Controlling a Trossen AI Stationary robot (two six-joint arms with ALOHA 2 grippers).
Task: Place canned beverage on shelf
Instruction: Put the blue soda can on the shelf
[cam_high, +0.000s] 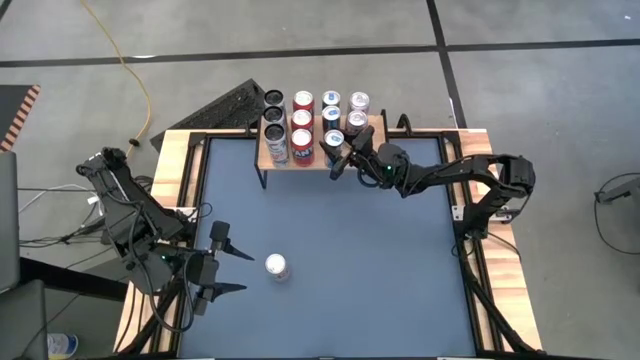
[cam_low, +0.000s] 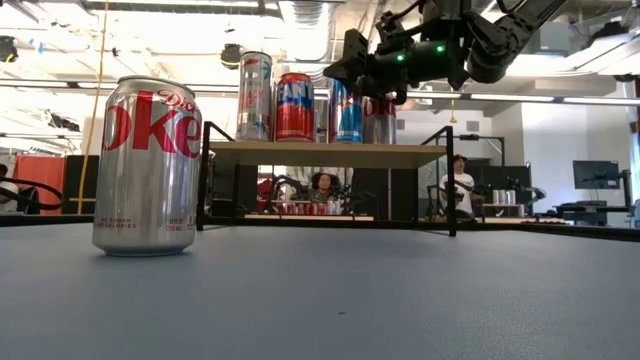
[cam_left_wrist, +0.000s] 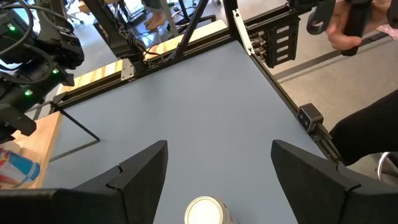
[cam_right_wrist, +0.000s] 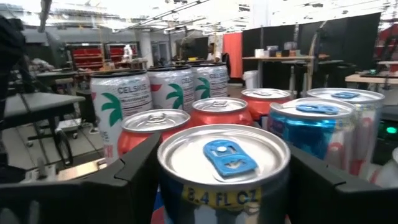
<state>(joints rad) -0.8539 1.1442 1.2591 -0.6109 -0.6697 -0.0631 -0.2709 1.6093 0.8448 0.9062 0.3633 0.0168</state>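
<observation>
The shelf (cam_high: 266, 160) stands at the table's far edge, its light-wood top (cam_low: 320, 153) on black legs, and carries several cans. My right gripper (cam_high: 338, 158) is at the shelf's front row, open around a slim blue can (cam_right_wrist: 224, 162) with a blue tab. That can also shows in the low view (cam_low: 347, 112). A silver Diet Coke can (cam_high: 276, 267) stands upright on its base on the blue table. It fills the left of the low view (cam_low: 148, 165). My left gripper (cam_high: 238, 271) is open just left of it, touching nothing. My right gripper has the blue can's upper side wall (cam_right_wrist: 166, 186) between its two fingers, one on each side, just below the rim. The fingers come from the table's right, about level. The can is upright, and in the low view its base is level with the shelf top.
Red, silver and white cans (cam_right_wrist: 155, 124) stand close behind and beside the blue can. A black keyboard-like object (cam_high: 235, 105) lies beyond the table's far left corner. A wooden rim (cam_high: 180, 150) frames the table. A person's hand (cam_left_wrist: 348, 28) shows past the table, with other people (cam_low: 322, 185) beyond.
</observation>
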